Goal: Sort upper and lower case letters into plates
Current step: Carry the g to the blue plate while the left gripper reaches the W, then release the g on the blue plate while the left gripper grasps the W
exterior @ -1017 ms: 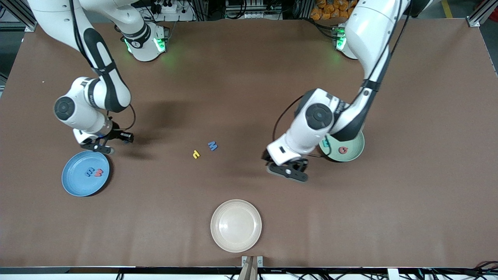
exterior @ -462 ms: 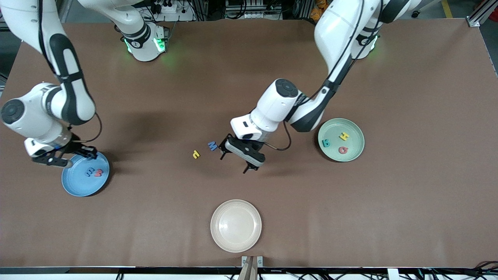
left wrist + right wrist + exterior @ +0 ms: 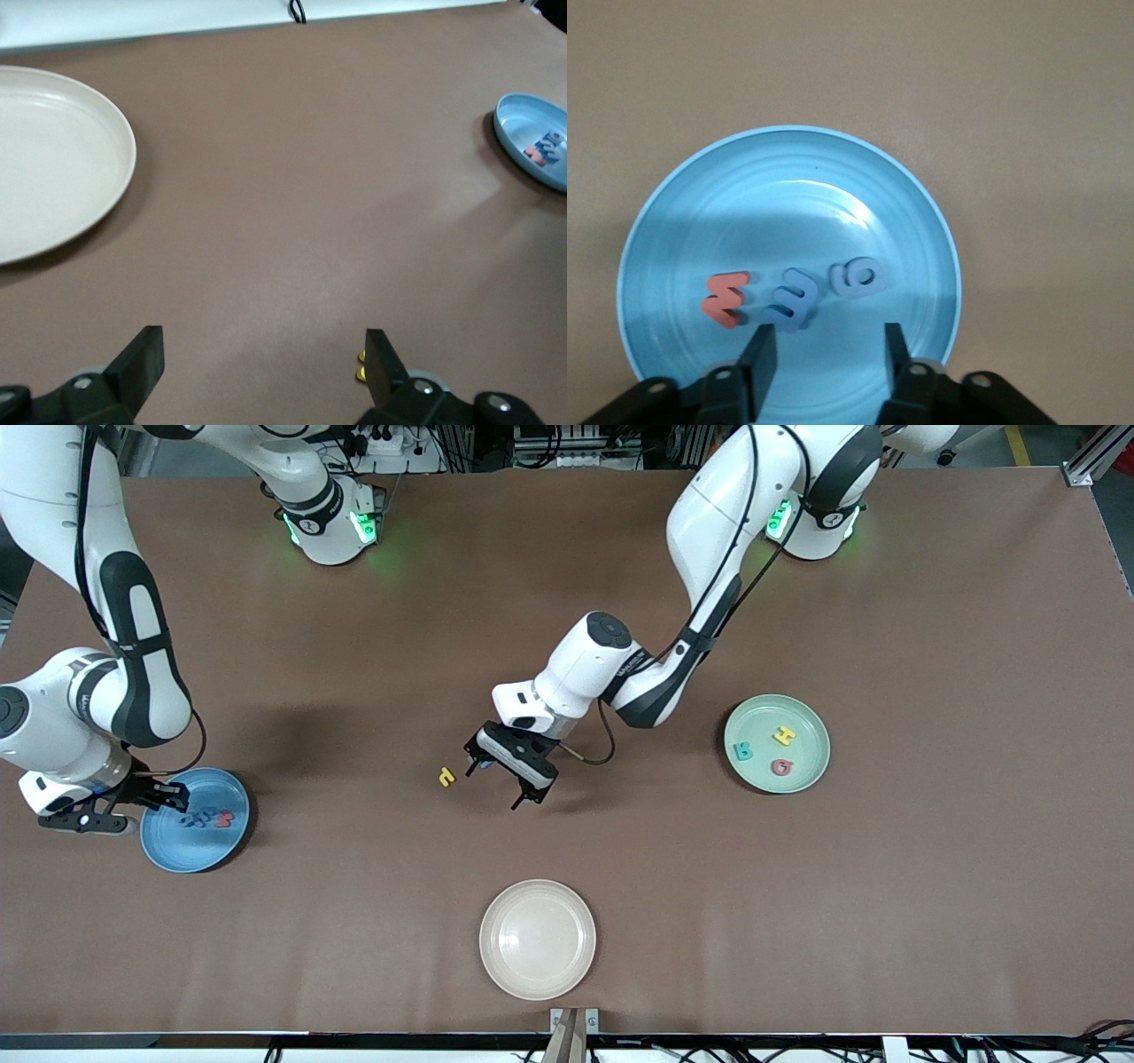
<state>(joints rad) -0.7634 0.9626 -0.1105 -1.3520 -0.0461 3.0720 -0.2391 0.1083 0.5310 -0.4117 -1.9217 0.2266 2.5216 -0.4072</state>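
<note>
Your yellow letter (image 3: 446, 777) lies at the frame's centre on the bare table, its long axis running lower-left to upper-right. Your left gripper (image 3: 507, 774) hangs just beside it, arm bent down from the upper right, jaws wide apart and empty. At the left edge, your right gripper (image 3: 826, 352) sits low over the blue plate (image 3: 168, 849), jaws parted and empty; the red letter (image 3: 725, 299) and two blue letters (image 3: 790, 300) lie in a row there. Three letters rest in the green plate (image 3: 811, 731).

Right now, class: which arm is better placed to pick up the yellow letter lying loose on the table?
The left. Its open end effector hangs beside the yellow letter mid-table, while the right end effector is over the blue plate at the right arm's end.
</note>
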